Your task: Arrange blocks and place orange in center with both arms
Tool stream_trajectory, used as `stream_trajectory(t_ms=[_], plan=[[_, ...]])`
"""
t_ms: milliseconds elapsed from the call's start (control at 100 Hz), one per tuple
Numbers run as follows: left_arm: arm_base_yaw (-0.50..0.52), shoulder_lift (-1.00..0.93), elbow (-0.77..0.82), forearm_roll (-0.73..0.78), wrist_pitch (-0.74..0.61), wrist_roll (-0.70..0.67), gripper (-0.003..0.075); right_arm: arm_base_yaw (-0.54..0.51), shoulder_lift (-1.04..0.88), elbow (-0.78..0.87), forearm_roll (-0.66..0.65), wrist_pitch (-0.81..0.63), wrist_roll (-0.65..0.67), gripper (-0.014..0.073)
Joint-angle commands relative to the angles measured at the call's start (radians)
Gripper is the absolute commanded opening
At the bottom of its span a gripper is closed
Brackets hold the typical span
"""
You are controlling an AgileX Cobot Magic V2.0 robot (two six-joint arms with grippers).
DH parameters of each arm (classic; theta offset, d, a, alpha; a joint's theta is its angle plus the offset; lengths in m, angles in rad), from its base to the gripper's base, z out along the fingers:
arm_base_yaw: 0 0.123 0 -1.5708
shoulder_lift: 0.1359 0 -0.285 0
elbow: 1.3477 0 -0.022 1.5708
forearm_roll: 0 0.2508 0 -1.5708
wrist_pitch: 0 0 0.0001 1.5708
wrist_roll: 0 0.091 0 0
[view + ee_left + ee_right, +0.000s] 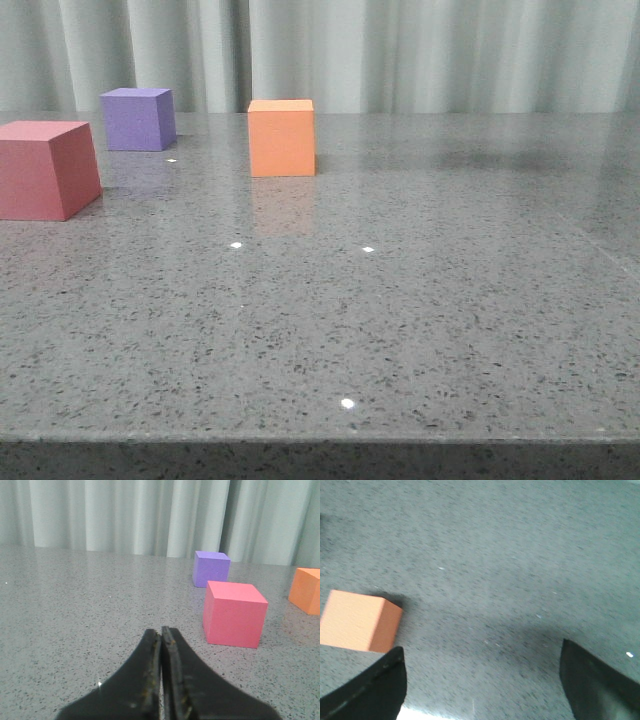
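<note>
Right wrist view: your right claw (482, 680) gapes wide, gripping nothing; the plain matte orange cube (357, 621) sits just off 1 finger. Left claw (161, 645) pinched closed, empty.

I find no readable text, labels, brands, numbers or signs on anything in my three camera views; every visible surface is unmarked.

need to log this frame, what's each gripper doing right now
left gripper: closed, holding nothing, low over the table short of the pink block.
right gripper: open, empty, above the table with the orange block off to one side.
</note>
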Motion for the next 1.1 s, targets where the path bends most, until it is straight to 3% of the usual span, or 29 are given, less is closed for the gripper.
stream_trajectory(t_ms=[0,280,630,800,1090], plan=[[0.002,-0.017,0.043,-0.001,-0.084,-0.008,-0.0019,-0.036,-0.145,0.106,-0.002,-0.109,-0.018,0.0617],[0.002,-0.017,0.043,-0.001,-0.084,-0.008,-0.0019,-0.152,-0.524,0.683,-0.002,-0.425,-0.018,0.0617],[0.002,-0.017,0.043,-0.001,-0.084,-0.008,-0.0019,-0.26,-1.018,1.218,-0.016,-0.696,-0.018,0.0617],[0.002,-0.017,0.043,-0.001,-0.084,-0.008,-0.0019,-0.26,-1.27,1.431,-0.029,-0.861,-0.018,0.0617],[0.002,-0.017,0.043,-0.001,-0.084,-0.008,-0.0019,-0.26,-1.508,1.647,-0.12,-0.879,-0.018,0.0617]])
